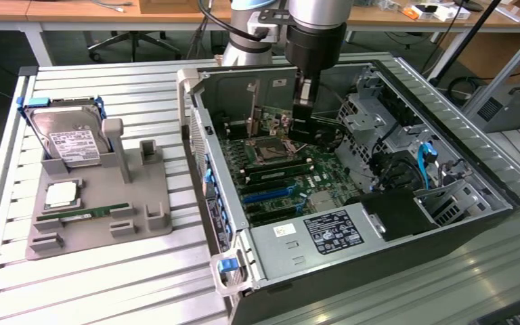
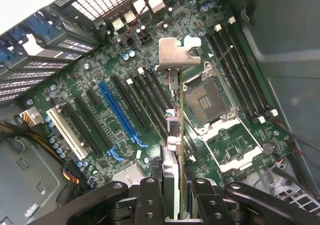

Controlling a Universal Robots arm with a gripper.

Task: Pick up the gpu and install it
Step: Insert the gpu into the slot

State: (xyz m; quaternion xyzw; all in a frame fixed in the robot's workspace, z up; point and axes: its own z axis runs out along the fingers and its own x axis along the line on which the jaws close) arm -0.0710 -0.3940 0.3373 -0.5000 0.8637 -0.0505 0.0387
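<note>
Open PC case [image 1: 208, 145] on slatted surface [image 1: 106, 284]: we see end effector [image 2: 175, 185] clamped on gpu [image 2: 173, 130], held edge-on above mobo slots [image 2: 150, 97], long axis approx along them, bracket end away from fingers.

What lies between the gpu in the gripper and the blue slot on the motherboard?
In the wrist view, parallel black slots lie on the motherboard between the gpu and the blue slot.

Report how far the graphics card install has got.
Done: pickup. In hand: the end effector clamps the thin dark expansion card with silver-grey metal bracket, edge-on above the green motherboard inside the open grey metal computer case. Left: seating; the card sits in no slot.
</note>
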